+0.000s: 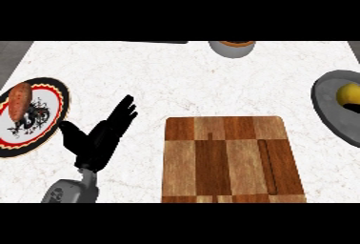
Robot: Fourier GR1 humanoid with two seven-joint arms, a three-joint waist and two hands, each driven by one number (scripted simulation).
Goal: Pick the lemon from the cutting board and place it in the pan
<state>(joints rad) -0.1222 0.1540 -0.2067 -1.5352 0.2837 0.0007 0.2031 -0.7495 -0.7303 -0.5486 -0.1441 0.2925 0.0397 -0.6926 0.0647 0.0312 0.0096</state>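
Left of the cutting board (233,159), the left hand (98,138) rests with fingers spread, holding nothing.

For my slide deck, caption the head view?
Lemon in the pan, cutting board bare, left hand open beside a plate.

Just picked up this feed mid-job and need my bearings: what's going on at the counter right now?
Nothing is being handled at this moment. The lemon already lies in the grey pan at the right edge, and the cutting board holds nothing. The left hand is open beside the board, fingers up, holding nothing. The right hand is almost out of view. A patterned plate with a sweet potato sits at the left, and a bowl at the far edge.
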